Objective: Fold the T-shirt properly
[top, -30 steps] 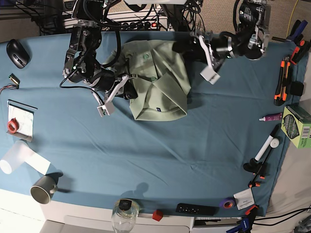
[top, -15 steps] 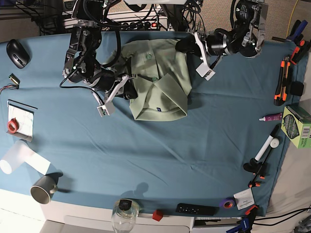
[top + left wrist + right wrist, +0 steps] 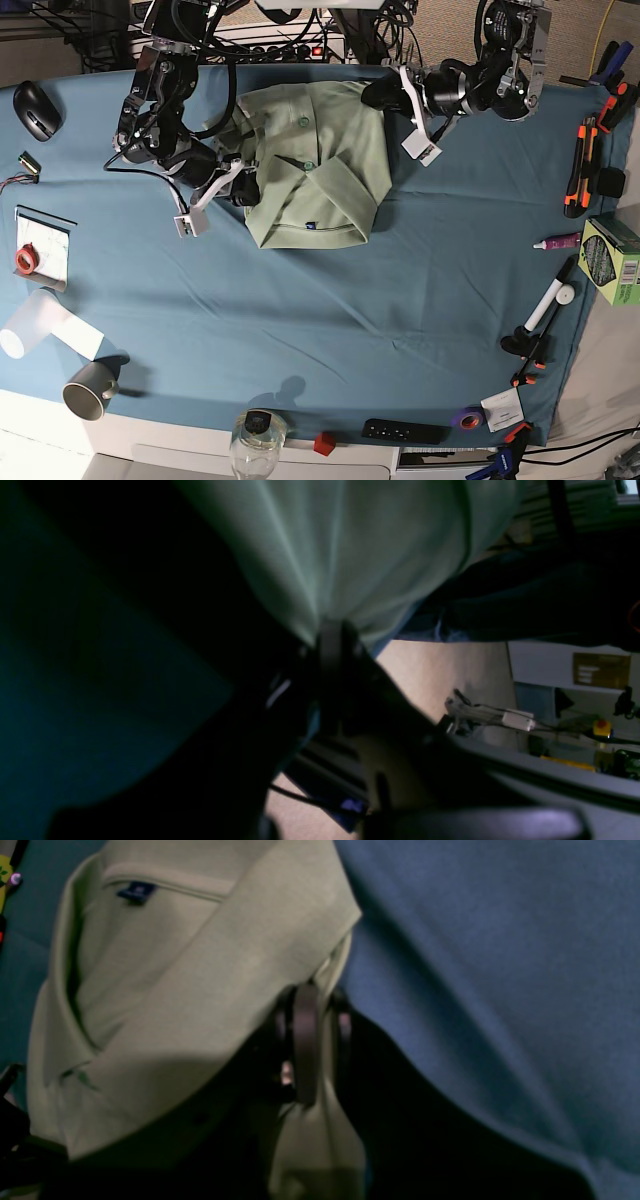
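- The worktop [image 3: 330,330] is covered with a blue cloth [image 3: 420,250] that shows soft wrinkles.
- Behind the far edge of the worktop hang many black cables [image 3: 300,25].
- Below the worktop edge, a beige floor [image 3: 445,670] is in light.
- On a pale wall [image 3: 560,667] is a brown sign [image 3: 601,670].

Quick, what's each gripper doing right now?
Left gripper: shut on the pale sage-green cotton T-shirt.
Right gripper: shut on the same T-shirt's edge.
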`<move>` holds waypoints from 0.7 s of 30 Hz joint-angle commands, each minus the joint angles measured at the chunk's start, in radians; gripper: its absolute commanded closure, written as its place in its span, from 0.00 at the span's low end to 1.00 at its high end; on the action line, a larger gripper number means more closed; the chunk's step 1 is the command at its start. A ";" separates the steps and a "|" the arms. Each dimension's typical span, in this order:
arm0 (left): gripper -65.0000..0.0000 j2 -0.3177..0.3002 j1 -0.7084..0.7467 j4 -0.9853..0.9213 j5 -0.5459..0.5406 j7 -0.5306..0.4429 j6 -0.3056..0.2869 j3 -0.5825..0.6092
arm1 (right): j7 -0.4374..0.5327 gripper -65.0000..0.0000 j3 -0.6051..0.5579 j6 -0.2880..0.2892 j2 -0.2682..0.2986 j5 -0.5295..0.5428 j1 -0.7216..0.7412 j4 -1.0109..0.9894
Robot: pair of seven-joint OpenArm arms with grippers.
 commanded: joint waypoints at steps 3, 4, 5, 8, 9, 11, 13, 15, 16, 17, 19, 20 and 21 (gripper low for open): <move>1.00 -0.011 -0.003 0.011 0.020 0.015 0.003 -0.002 | -0.002 0.99 0.001 -0.010 0.011 -0.017 0.008 0.012; 1.00 -0.011 -0.003 0.011 0.019 0.015 0.002 -0.002 | -0.002 0.99 0.001 -0.010 0.011 -0.017 0.008 0.012; 1.00 -0.011 -0.003 0.011 0.019 0.015 -0.002 -0.002 | -0.003 0.98 0.001 -0.010 0.011 -0.017 0.008 0.012; 0.91 -0.011 -0.003 0.011 0.019 0.015 -0.008 -0.002 | -0.003 0.85 0.001 0.000 0.011 -0.018 0.008 0.012; 0.82 -0.011 -0.003 0.011 0.019 0.015 -0.008 -0.002 | -0.002 0.79 0.001 0.009 0.011 -0.018 0.008 0.012; 0.63 -0.011 -0.003 0.011 0.019 0.015 -0.008 -0.002 | 0.008 0.70 0.002 0.024 0.013 -0.018 0.009 0.012; 0.56 -0.011 -0.003 0.011 0.020 0.014 -0.008 -0.002 | 0.027 0.70 0.003 0.032 0.032 -0.018 0.011 0.012; 0.56 -0.012 -0.003 0.012 0.020 0.015 -0.008 -0.002 | 0.027 0.70 0.004 0.031 0.060 -0.022 0.022 0.012; 0.56 -0.015 -0.002 0.013 0.020 0.015 -0.008 -0.002 | 0.028 0.70 0.004 0.030 0.077 -0.021 0.029 0.012; 0.56 -0.019 -0.003 0.018 0.021 0.015 -0.008 -0.002 | 0.027 0.70 0.004 0.030 0.095 -0.022 0.040 0.012; 0.56 -0.026 -0.002 0.039 0.042 0.015 -0.008 -0.013 | 0.027 0.70 0.004 0.030 0.131 -0.021 0.060 0.012; 0.56 -0.028 -0.002 0.056 0.055 0.014 -0.008 -0.027 | 0.027 0.70 0.004 0.030 0.148 -0.021 0.070 0.012; 0.56 -0.028 -0.002 0.076 0.065 0.014 -0.008 -0.047 | 0.026 0.70 0.004 0.030 0.164 -0.022 0.080 0.012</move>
